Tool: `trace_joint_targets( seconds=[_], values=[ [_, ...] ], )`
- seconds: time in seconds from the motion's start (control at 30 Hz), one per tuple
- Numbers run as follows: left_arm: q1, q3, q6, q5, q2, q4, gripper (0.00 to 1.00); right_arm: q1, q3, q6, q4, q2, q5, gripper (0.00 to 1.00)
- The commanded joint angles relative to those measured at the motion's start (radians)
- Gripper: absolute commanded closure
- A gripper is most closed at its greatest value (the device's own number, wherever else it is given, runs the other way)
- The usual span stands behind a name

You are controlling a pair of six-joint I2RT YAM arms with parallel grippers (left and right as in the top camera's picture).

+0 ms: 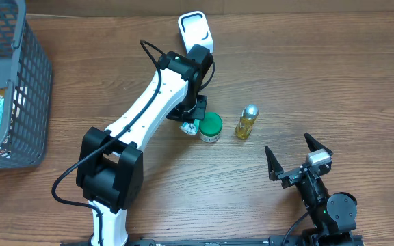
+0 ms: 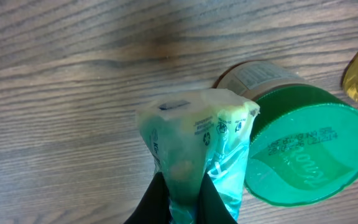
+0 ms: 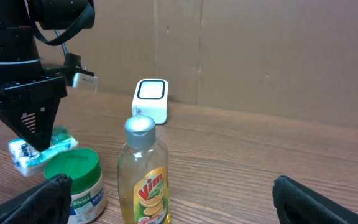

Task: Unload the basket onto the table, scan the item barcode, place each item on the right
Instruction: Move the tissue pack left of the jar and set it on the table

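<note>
The left hand (image 1: 189, 125) is near the middle of the desk (image 1: 334, 68). Its two fingers (image 2: 157, 202) are pressed together on a small soft packet (image 2: 197, 143). The packet is see-through plastic with blue-green and white parts and tiny print on it. In the left wrist view the fingers pinch one end of the packet and the rest pokes out past them.

In the overhead view, a jar with a green lid (image 1: 211, 127) stands just beside the packet, at its 3 o'clock. I cannot tell if the two touch. In the right wrist view the packet (image 3: 39, 152) looks a little higher than the lid (image 3: 73, 165). A small yellow bottle (image 1: 247, 121) with a silver cap stands upright at the jar's 3 o'clock, close by but apart. Its label says Vim.

The white scanner (image 1: 195, 31) stands at 12 o'clock on the desk, well apart from the packet. The left arm reaches between them.

The right hand (image 1: 289, 147) is at 5 o'clock on the desk. Its fingers are spread wide apart and hold nothing.

A grey basket (image 1: 36, 75) sits at 9 o'clock, with some packs inside it.
</note>
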Motion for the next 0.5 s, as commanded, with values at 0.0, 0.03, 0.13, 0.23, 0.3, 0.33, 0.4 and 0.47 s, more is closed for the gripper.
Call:
trace_joint_targets(
  seconds=[0.0,0.03,0.13,0.23,0.3,0.33,0.4,0.47],
  values=[
    [-0.002,-0.014,-0.033,0.020,0.000,-0.010,0.96,-0.003,-0.010,-0.003,0.003,-0.007,0.009,0.00],
    [-0.001,-0.014,-0.033,0.010,0.000,-0.011,0.96,-0.003,-0.010,-0.003,0.003,-0.007,0.009,0.00],
    [0.010,-0.014,-0.083,-0.116,0.000,-0.016,0.96,-0.003,-0.010,-0.003,0.003,-0.007,0.009,0.00],
    [0.024,-0.014,-0.156,-0.248,0.000,-0.016,0.96,-0.003,-0.010,-0.003,0.003,-0.007,0.009,0.00],
    [0.028,-0.015,-0.203,-0.334,0.000,-0.010,0.96,-0.003,-0.010,-0.003,0.003,-0.007,0.009,0.00],
    [0.028,-0.015,-0.228,-0.383,0.000,-0.002,0.96,-0.003,-0.010,-0.003,0.003,-0.007,0.009,0.00],
    [0.027,-0.015,-0.241,-0.392,0.000,0.010,0.96,-0.003,-0.010,-0.003,0.003,-0.007,0.009,0.00],
    [0.026,-0.022,-0.241,-0.375,0.000,0.022,0.96,-0.003,-0.010,-0.003,0.003,-0.007,0.009,0.00]
  ],
)
